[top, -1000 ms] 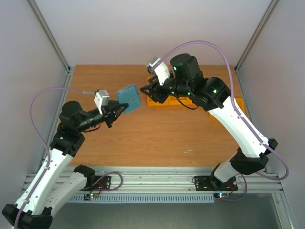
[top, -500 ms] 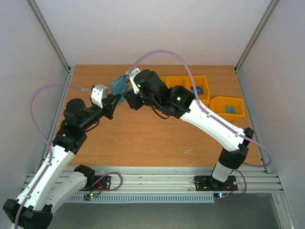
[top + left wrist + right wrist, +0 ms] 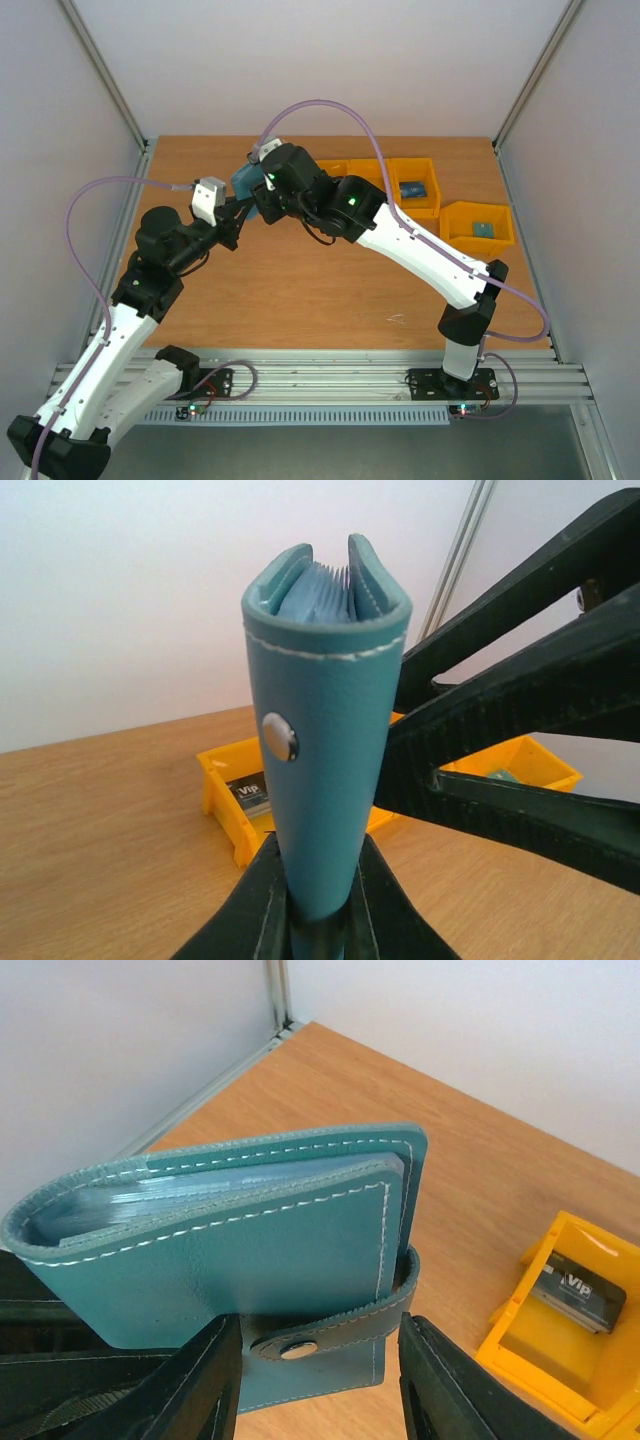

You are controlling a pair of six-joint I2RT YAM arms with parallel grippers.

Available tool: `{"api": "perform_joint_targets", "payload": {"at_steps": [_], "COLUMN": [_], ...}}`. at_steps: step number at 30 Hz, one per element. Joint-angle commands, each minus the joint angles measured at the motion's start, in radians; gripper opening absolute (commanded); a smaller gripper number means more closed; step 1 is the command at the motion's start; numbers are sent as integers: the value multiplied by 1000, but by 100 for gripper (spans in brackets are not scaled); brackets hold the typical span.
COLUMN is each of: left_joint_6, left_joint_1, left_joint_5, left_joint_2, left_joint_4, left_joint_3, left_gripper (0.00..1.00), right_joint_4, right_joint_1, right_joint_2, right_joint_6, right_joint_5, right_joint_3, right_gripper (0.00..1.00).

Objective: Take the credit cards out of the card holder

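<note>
My left pincer (image 3: 318,905) clamps the card holder (image 3: 325,730) upright so my right pincer (image 3: 320,1385), jaws apart, straddles its strap (image 3: 335,1343).

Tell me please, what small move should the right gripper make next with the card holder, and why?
Probably close the right gripper on the snap strap and pull it open. The card holder is snapped shut and held upright at its lower end by the left gripper. The right jaws stand apart on either side of the strap, so they seem placed for that pull.
</note>
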Motion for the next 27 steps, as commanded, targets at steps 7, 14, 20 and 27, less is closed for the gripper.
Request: {"api": "perform_joint_targets", "payload": {"at_steps": [7,14,20,27], "left_joint_6": [8,6,3,-1], "left_joint_1": [-7,-7,-7,-7], "left_joint_5": [11,25,37,63], "left_joint_2": [-4,-4,-2,-13], "left_joint_4": [103,109,108,98], "left_joint_3": [-7,-4,-4,-16], "left_gripper": [0,0,0,0], "right_joint_4": [-34,-59,-63,-15], "right_joint_1": [16,26,26,20], "right_joint_2": [44,66,71,29], "right_joint_6": [19,13,0,-50], "right_joint_5": [62,101,149,235], "right_joint_3": [28,33,33,-19], "right_gripper": [45,46,32,1]}}
